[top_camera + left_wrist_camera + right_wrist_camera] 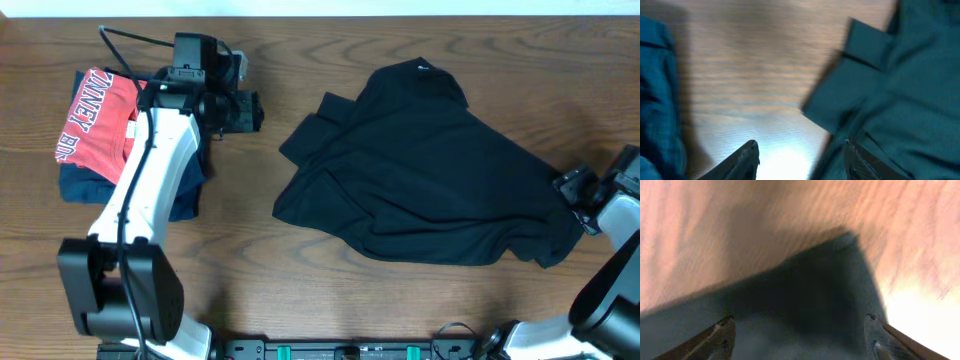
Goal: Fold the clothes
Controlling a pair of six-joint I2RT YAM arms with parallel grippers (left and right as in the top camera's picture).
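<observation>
Overhead view: the black shirt (420,170) lies crumpled and unfolded on the wooden table (250,260), spread from the centre toward 3 o'clock. One sleeve sticks out at the shirt's 10 o'clock side. A small white mark shows near its 12 o'clock edge, too small to read.

At the table's 9 o'clock side, a red shirt (95,120) lies folded on top of a navy garment (80,187). The red shirt carries white block lettering, seen sideways and partly hidden by the shirt's folds. It cannot be read in full.

The left gripper (257,111) sits between the stack and the black shirt, well apart from the sleeve and pointing toward 3 o'clock. In the left wrist view its jaws stand parted with nothing between them. Bare table shows under the gap, and dark fabric (890,100) lies beside one fingertip.

The right gripper (566,186) is at the black shirt's 4 o'clock edge. The right wrist view is blurred. The jaws stand wide apart with black fabric (805,295) below them, and no grip on it is visible. Contact with the cloth cannot be confirmed.
</observation>
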